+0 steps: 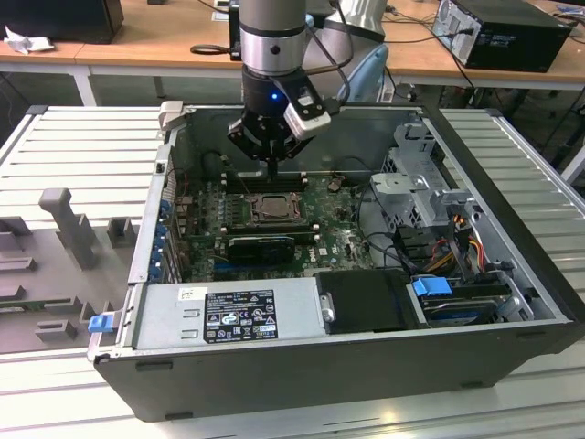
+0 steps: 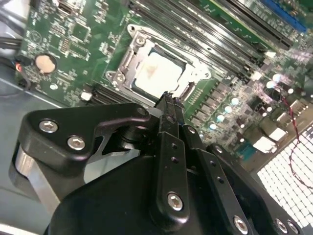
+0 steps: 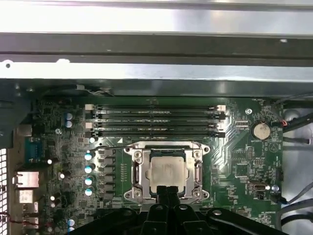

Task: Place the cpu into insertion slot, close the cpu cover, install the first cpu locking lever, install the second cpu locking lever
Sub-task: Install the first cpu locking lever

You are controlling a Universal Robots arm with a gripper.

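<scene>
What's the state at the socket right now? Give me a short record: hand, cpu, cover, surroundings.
hand: fingers shut, nothing held, tips at the edge of the cpu cover
cpu: lying flat, pale face showing through the cover's window
cpu cover: down flat around the cpu
surroundings: green board, with the long black memory slots alongside the cover
</scene>
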